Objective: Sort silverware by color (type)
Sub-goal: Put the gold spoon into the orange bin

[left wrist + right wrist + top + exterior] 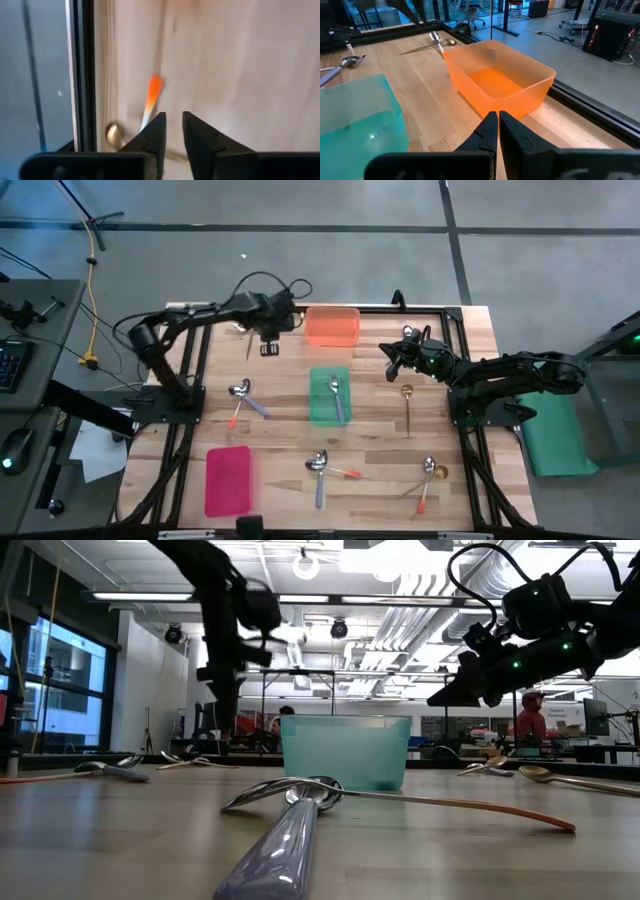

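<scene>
On the wooden tabletop (280,430), spoons lie scattered around the green rectangular plastic tray (329,396). Beyond it, beside the orange tray (332,326), my left hand (268,338) hovers over an orange-handled spoon (151,98), fingers narrowly apart, holding nothing. My right hand (392,360) is closed, empty.

Silverware, small spoons, shiny metal bowls, thin handles:
- Far-left pair (246,340): orange-handled spoon (151,98) and gold spoon (114,133), lying flat near the surface's edge.
- Left pair (241,397): one orange handle, one purple-blue, crossed.
- Purple-blue spoon (336,397): lying inside the green tray.
- Gold spoon (408,406): alone, right of centre.
- Near-centre pair (322,470): purple-blue and orange, bowls touching.
- Near-right pair (430,478): gold and orange, crossed.
</scene>
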Controlling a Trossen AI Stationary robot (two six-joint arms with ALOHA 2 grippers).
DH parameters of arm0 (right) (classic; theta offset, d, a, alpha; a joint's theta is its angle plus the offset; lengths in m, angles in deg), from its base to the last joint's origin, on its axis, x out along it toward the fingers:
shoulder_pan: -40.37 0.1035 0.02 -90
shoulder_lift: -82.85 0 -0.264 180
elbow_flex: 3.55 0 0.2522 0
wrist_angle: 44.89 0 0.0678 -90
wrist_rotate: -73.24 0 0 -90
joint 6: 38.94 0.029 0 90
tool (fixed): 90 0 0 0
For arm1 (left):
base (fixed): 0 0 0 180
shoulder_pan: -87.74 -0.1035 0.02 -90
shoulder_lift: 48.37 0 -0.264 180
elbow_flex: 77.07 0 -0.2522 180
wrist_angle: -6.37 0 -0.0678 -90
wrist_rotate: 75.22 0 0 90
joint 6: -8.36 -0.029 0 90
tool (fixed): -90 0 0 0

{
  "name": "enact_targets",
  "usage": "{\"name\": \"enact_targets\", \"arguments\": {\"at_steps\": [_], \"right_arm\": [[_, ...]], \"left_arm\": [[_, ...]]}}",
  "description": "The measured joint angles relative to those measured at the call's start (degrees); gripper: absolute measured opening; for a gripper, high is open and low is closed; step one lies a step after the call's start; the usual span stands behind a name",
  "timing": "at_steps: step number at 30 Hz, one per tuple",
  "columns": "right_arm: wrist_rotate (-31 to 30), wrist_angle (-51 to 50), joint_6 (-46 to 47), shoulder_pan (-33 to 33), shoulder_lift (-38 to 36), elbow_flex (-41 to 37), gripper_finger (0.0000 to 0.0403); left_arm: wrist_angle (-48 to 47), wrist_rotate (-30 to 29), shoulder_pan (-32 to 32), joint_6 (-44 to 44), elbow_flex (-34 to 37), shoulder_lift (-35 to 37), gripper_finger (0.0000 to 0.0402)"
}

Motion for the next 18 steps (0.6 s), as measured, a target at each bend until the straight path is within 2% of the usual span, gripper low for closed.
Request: {"name": "enact_targets", "arguments": {"at_steps": [6, 12, 15, 18], "right_arm": [[0.17, 0.01, -0.29, 0.29, 0.0, 0.0, 0.0001], [0.18, 0.34, -1.36, 3.01, 0.0, 0.51, 0.0001], [0.1, -3.42, -1.32, 4.86, 0.0, 2.59, 0.0001], [-1.89, -12.03, 0.23, 7.43, 0.0, 6.08, 0.0001]], "left_arm": [[17.2, 0.16, 7.13, 9.05, 13.77, 12.58, 0.0007], [37.38, 1.49, 13.96, 19.1, 28.27, 23.24, 0.0001], [47.6, 1.44, 16.77, 23.72, 34.95, 26.37, 0.0], [57.84, 1.45, 19.56, 27.14, 41.23, 27.75, 0.0001]]}}
